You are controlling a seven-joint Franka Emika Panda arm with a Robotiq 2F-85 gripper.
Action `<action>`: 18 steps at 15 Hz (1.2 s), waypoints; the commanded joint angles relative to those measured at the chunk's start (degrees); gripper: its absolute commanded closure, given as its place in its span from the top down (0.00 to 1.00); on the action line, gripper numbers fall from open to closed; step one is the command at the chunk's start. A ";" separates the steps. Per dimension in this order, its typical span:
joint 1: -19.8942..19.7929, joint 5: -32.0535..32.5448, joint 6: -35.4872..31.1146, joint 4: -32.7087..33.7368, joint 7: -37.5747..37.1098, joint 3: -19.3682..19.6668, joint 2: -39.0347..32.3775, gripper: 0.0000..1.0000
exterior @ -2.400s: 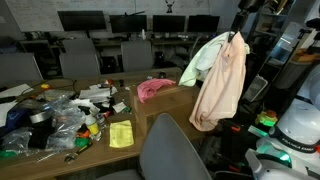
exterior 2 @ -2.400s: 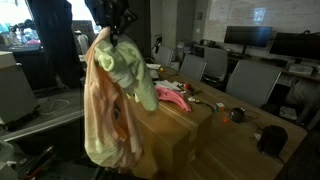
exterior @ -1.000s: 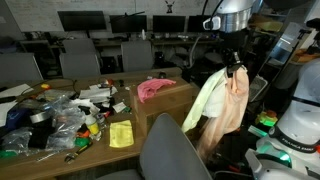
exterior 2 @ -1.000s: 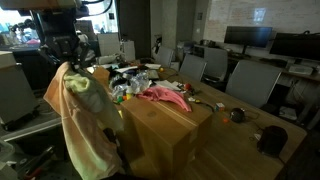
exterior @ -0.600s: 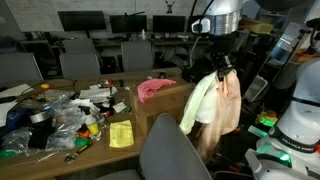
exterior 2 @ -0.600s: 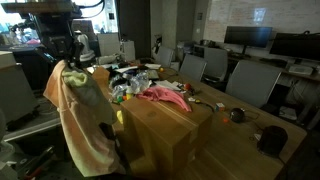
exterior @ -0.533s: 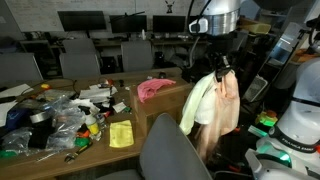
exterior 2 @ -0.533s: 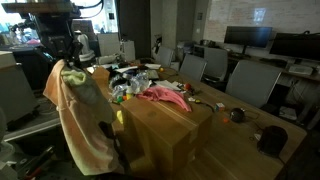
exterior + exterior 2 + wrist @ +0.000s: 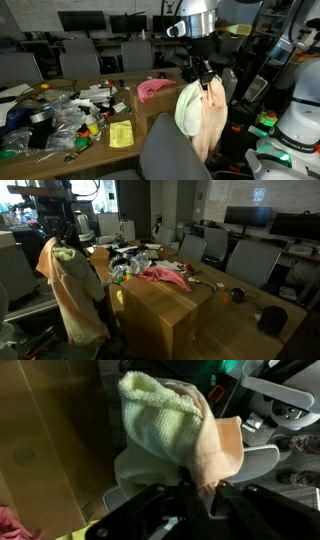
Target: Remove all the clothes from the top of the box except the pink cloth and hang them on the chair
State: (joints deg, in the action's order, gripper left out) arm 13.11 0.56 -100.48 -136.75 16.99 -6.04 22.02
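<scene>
Office desks and dark monitors line the back of the room, behind a cluttered counter [image 9: 100, 152]. On the cardboard box [image 9: 165, 315] lies the pink cloth [image 9: 152, 88]. At 3 o'clock of the box in an exterior view, the claw [image 9: 205, 72] is clamped tight on a bunched pale green cloth [image 9: 187, 108] and a peach cloth [image 9: 212, 130]. Both hang down near the grey chair [image 9: 170, 155].

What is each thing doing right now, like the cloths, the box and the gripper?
gripper: shut on two cloths, lowered
green cloth: hanging from the gripper
peach cloth: hanging in the same grip
pink cloth: crumpled on top of the box
box: upright, only the pink cloth on it
chair: back bare
</scene>
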 commanded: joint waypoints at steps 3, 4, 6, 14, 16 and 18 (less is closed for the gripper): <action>0.30 -6.83 0.32 7.05 -2.25 -1.55 -8.00 0.05; 0.31 -8.00 0.49 7.89 -2.49 -1.83 -9.12 0.05; 0.25 -9.63 -0.43 9.01 -3.25 -2.56 -11.28 0.05; 0.03 -9.45 -3.60 13.21 -9.28 -5.43 -22.28 0.05; 0.04 -9.00 -4.69 14.02 -11.05 -5.82 -25.24 0.05; 0.06 -8.92 -4.93 15.26 -12.68 -5.99 -28.12 0.05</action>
State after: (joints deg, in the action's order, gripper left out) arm 13.18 -8.58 -105.36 -125.31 7.34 -11.41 -1.46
